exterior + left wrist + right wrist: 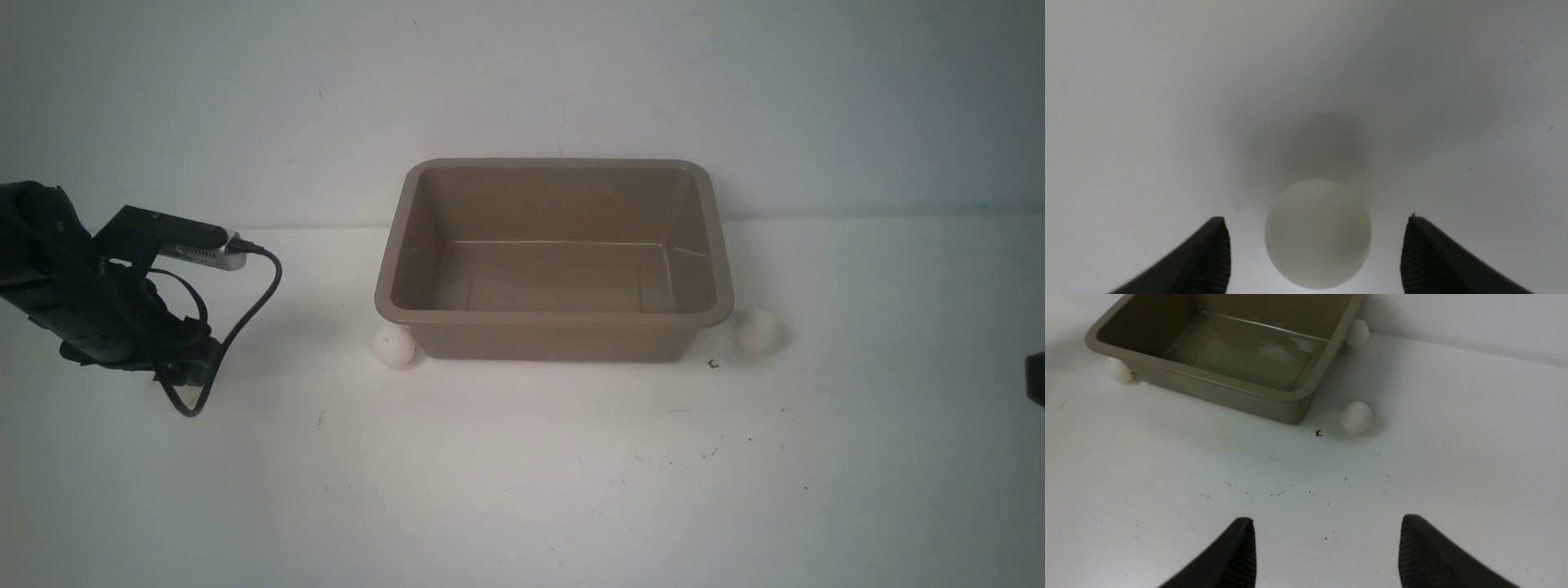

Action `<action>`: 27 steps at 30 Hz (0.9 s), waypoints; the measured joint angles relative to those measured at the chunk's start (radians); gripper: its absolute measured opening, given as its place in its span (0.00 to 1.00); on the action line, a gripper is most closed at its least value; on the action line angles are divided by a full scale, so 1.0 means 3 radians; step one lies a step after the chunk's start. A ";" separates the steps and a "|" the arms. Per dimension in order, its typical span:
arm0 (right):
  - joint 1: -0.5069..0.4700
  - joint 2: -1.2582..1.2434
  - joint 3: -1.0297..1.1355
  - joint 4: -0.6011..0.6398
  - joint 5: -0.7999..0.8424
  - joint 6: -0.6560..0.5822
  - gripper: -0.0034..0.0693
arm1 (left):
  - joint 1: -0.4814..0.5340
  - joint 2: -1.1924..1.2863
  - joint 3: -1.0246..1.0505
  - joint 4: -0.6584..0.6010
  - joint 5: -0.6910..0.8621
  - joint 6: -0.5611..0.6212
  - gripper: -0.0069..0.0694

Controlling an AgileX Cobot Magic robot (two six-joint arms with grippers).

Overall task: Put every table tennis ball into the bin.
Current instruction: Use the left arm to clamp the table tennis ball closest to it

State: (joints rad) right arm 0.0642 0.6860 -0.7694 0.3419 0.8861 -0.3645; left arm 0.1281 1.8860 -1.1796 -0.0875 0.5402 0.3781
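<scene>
The taupe bin (392, 298) stands empty at the table's middle, against the back wall. One white ball (394, 345) touches its front left corner and another ball (755, 330) lies just off its front right corner. The right wrist view shows the bin (1208, 386), those two balls (1119, 370) (1356, 416) and a third ball (1357, 333) by the bin's far right corner. My left gripper (1315, 218) is open, low over the table, with a further ball (1318, 233) between its fingers, a gap on each side. My right gripper (1327, 535) is open and empty, well in front of the bin.
My left arm (98, 302) with its cable loop is at the far left and hides its own fingers and ball in the front view. A sliver of my right arm (1037, 380) shows at the right edge. A small dark speck (713, 363) lies by the bin's front right corner.
</scene>
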 joint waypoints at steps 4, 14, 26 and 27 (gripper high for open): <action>0.0000 0.0000 0.0000 0.0000 0.0000 0.0000 0.64 | 0.0000 0.0070 0.0000 0.0000 -0.0045 -0.0003 0.74; 0.0000 0.0000 0.0000 0.0000 0.0000 -0.0007 0.64 | 0.0000 0.0234 0.0000 0.0003 -0.0115 -0.0024 0.68; 0.0000 0.0000 0.0000 0.0010 0.0000 -0.0007 0.64 | -0.0309 -0.0028 -0.0283 -0.0118 -0.0081 0.0209 0.55; 0.0000 0.0000 0.0000 0.0010 0.0000 -0.0007 0.64 | -0.0355 -0.0084 -0.0345 -0.0159 -0.0081 0.0242 0.55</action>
State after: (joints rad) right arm 0.0642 0.6860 -0.7694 0.3449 0.8861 -0.3667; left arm 0.0217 1.8608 -1.2831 -0.1351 0.5159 0.4508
